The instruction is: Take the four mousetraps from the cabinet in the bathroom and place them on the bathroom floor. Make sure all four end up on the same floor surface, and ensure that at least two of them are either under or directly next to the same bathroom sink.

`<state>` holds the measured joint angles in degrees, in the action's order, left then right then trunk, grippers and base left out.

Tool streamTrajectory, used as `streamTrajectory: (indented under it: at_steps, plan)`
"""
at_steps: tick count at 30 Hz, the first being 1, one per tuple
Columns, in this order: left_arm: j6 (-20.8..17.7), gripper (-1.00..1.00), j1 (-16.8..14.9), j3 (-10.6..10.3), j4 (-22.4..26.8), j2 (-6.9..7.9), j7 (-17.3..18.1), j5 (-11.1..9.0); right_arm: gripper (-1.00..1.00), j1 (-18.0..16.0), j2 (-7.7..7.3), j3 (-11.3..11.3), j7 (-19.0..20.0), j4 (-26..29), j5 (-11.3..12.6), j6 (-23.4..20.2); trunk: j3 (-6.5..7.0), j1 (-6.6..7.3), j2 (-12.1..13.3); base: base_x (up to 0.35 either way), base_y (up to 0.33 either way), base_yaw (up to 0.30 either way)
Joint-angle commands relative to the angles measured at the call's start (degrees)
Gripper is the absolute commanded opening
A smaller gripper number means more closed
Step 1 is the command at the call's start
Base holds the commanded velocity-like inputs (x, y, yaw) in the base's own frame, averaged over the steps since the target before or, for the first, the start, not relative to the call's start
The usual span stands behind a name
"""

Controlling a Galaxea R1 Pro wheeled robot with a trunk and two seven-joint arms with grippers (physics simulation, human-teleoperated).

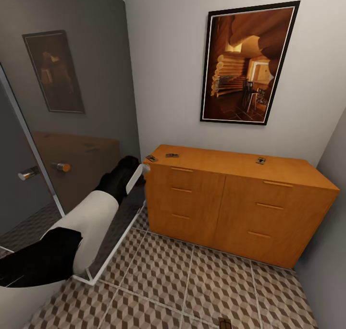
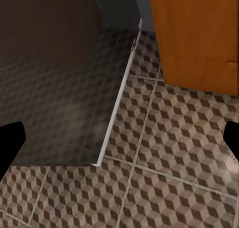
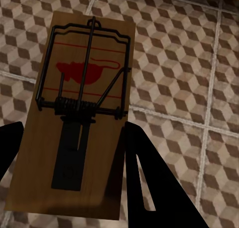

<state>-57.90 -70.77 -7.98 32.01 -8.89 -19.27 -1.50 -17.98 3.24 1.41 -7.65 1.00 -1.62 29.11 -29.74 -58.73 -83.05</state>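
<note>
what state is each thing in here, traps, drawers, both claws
three mousetraps: lying on the cabinet top
fourth mousetrap: flat, between the right claw fingers, above the floor tiles
cabinet: all drawers shut
left claw: open, empty, over the tiles

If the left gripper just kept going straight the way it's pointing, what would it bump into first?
Probably the patterned bathroom floor: the left gripper looks open and empty, aimed down at bare tiles beside the shower's glass panel. Depth is hard to judge.
</note>
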Motion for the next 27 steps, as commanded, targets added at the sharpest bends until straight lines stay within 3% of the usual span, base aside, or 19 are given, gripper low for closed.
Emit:
streamTrajectory:
  at_steps: [1, 8, 13, 16, 18, 23, 27]
  plan:
    - [-0.3, 1.0, -1.2, -0.2, -0.9, -0.01, -0.2, -0.6, -1.0, 0.0, 0.01, 0.2, -0.2, 0.0, 0.0, 0.2, -0.06, 0.0, 0.0, 0.0, 0.0, 0.0]
    - [-0.3, 1.0, -6.6, -0.2, -6.1, -0.07, -0.2, -2.5, -1.0, 0.0, 0.01, 0.2, -0.2, 0.0, 0.0, 0.2, -0.06, 0.0, 0.0, 0.0, 0.0, 0.0]
    - [-0.4, 1.0, -7.9, -0.2, -12.7, -0.12, 0.0, -2.7, -1.0, 0.0, 0.01, 0.2, -0.2, 0.0, 0.0, 0.2, -0.06, 0.0, 0.0, 0.0, 0.0, 0.0]
    - [-0.5, 1.0, -8.1, -0.2, -18.8, -0.34, 1.5, -2.8, -1.0, 0.0, 0.01, 0.2, -0.2, 0.0, 0.0, 0.1, -0.06, 0.0, 0.0, 0.0, 0.0, 0.0]
    - [-0.5, 1.0, -8.1, -0.2, -21.3, -0.4, 4.6, -2.8, -1.0, 0.0, 0.01, 0.2, -0.2, 0.0, 0.0, 0.1, -0.06, 0.0, 0.0, 0.0, 0.0, 0.0]
    - [-0.7, 1.0, -8.2, -0.2, -20.3, -0.42, 6.7, -2.8, -1.0, 0.0, 0.01, 0.2, -0.2, 0.0, 0.0, 0.1, -0.06, 0.0, 0.0, 0.0, 0.0, 0.0]
    - [-0.8, 1.0, -8.2, -0.2, -15.5, -0.38, 7.2, -2.8, -1.0, 0.0, 0.01, 0.2, -0.2, 0.0, 0.0, 0.1, -0.06, 0.0, 0.0, 0.0, 0.0, 0.0]
